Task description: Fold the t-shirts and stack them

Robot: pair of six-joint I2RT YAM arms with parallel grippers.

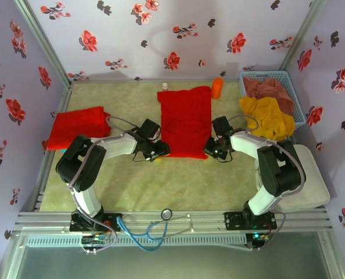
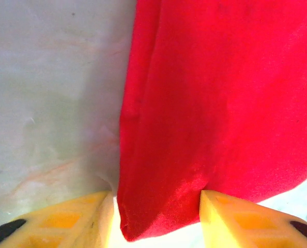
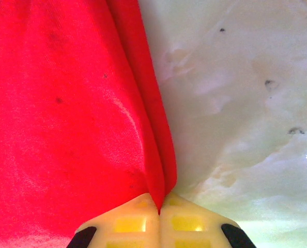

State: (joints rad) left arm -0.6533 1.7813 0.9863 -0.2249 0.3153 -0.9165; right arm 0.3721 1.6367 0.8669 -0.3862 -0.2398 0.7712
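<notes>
While your arms reach inward: both come to the near edge of the middle shirt, one at each near corner.
Middle shirt: bright red, folded into a tall rectangle, lying flat at the centre of the table.
Left gripper: you have it at the shirt's near left corner. In your left wrist view the jaws stand partly apart, and the corner of the cloth lies between the two yellow fingers. The cloth meets the inner side of one finger, while a strip of table shows between it and the other. Nothing is pinched here.
Right gripper: you have it at the shirt's near right corner. In your right wrist view its yellow fingers are pressed together with the folded edge of the shirt caught between the tips. The red cloth spreads away from the tips on one side, and bare table lies on the other.
Left shirt: also red and folded, at the left edge of the table, well apart from both grippers.
Basket: blue, at the far right corner, holding a brown cloth and a yellow cloth. The yellow one spills over the near rim, close to your right arm.
Orange thing: just beside the middle shirt's far right corner. You cannot tell what it is.
</notes>
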